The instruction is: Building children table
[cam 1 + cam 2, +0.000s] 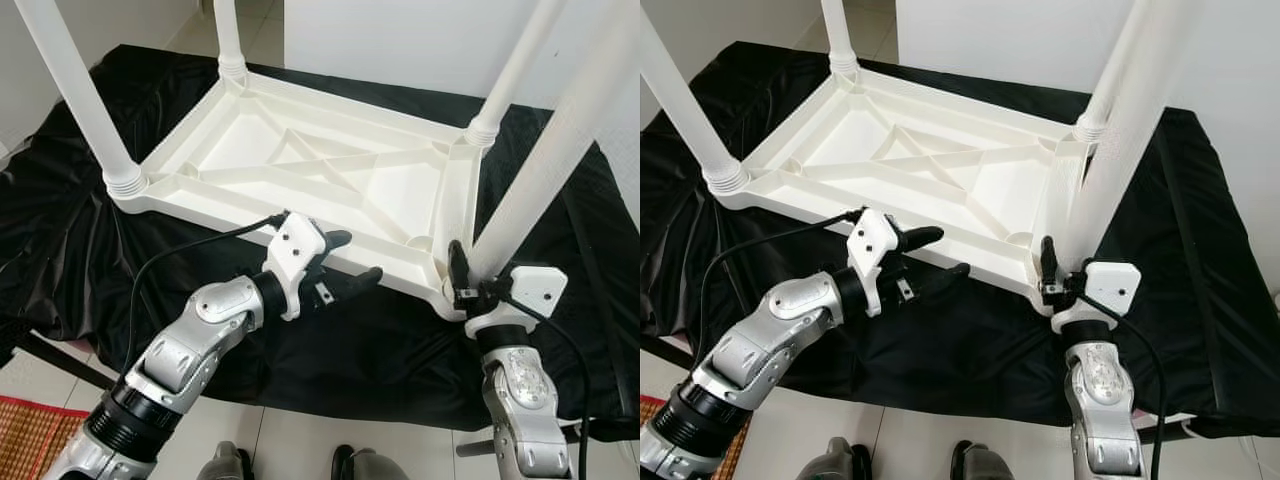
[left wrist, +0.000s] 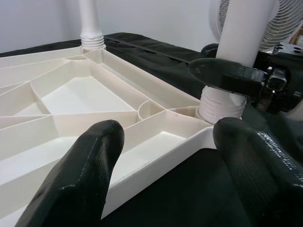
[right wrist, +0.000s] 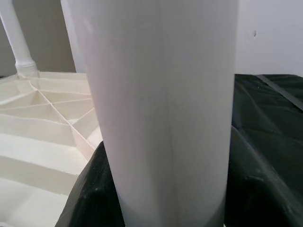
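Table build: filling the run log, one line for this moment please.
right gripper: shut on near-right leg | left gripper: open, by tabletop edge | tabletop upside down on black cloth

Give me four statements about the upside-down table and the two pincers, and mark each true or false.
1. The white table top lies upside down on a black cloth. True.
2. The right pincer grips the near-right leg. True.
3. The left pincer is clamped on a leg. False: it is open, holding nothing, beside the table's near edge.
4. Only two legs stand in the table. False: four legs stand at its corners.
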